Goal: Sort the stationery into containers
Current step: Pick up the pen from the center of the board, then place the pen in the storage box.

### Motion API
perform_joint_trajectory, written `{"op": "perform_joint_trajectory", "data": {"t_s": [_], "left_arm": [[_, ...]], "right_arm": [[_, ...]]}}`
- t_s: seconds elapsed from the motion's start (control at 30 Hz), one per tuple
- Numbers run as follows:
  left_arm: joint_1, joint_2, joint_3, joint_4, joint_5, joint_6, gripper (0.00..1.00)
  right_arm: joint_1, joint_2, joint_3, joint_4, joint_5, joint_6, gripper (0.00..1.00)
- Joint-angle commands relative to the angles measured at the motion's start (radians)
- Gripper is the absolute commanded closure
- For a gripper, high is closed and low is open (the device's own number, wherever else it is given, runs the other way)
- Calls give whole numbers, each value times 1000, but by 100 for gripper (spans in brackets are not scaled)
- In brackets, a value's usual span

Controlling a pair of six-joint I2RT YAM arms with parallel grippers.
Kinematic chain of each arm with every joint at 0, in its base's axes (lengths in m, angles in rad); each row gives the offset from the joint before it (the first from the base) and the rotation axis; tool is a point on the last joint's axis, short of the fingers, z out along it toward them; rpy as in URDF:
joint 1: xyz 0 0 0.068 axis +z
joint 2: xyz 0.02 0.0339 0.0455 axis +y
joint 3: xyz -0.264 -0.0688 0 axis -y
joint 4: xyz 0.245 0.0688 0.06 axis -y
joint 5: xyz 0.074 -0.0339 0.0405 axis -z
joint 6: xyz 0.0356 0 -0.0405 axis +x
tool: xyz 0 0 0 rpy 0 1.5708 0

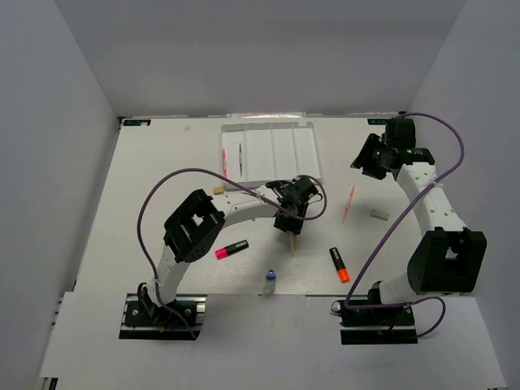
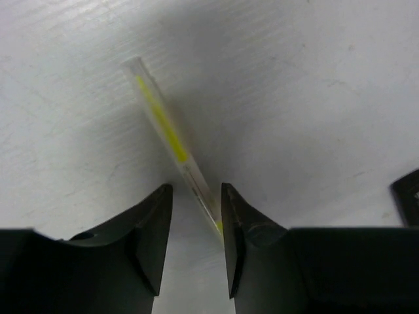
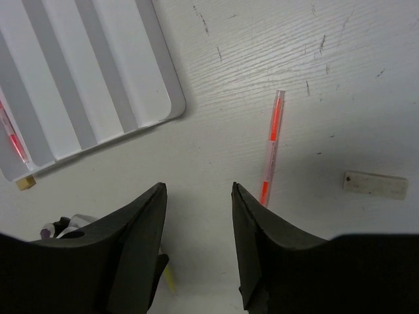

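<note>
Straddling the far end of the yellow pen (image 2: 163,124), my left gripper (image 2: 196,196) has its jaws apart. One finger touches the pen's tip and the other is clear of it, so nothing is clamped. The pen lies slantwise on the table (image 1: 138,187), near the middle and well short of the tray (image 1: 284,150). I judge the jaws need squaring to it before closing, or it will skid out.

My right gripper (image 3: 198,193) is open and empty. It hangs over bare table between the tray's corner and the orange pen (image 3: 272,150), with a beige eraser (image 3: 374,185) just beyond. That station looks chosen to take the orange pen next while keeping clear of my left arm's route.

Findings in the tray: a pink pen (image 1: 224,158) and a grey pen (image 1: 240,154) lie lengthwise at its left side, as the narrow slots require. Whether they share a compartment I cannot tell.

Outstanding on the table: the pink-ended highlighter (image 1: 231,249), the orange-ended highlighter (image 1: 340,265), the small bottle (image 1: 269,281) and a second eraser (image 1: 218,190) beside the tray
</note>
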Motion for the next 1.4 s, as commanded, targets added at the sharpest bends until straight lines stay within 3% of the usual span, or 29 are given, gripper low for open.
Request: {"op": "perform_joint_trajectory", "data": {"t_s": [0.0,0.17,0.43,0.67,0.77,0.9,0.97,1.13,1.27,1.37], "left_arm": [[-7,22,47,-15,-24,-18,53],[-16,44,7,-12,-46,-34,63],[-4,-53,-94,29,-90,-17,99],[5,-232,-33,148,17,123,100],[15,-328,-23,262,-56,152,100],[93,-210,276,50,-223,158,100],[174,-207,298,67,-266,169,100],[381,-75,442,-20,-234,232,100],[499,0,545,-34,-188,272,100],[568,60,595,-22,-145,264,100]], "right_arm": [[-8,-25,1,10,-9,1,50],[-11,-18,5,10,-15,-2,50],[-11,-13,-48,34,-32,2,53],[-13,19,-77,65,-2,-30,56],[-10,39,-87,74,-5,-38,58],[-8,86,-73,99,-17,-82,68],[-3,129,-61,102,0,-101,69],[-2,189,-47,100,20,-101,66],[-3,212,-44,106,28,-120,58],[-3,228,-42,111,35,-128,57]]}}
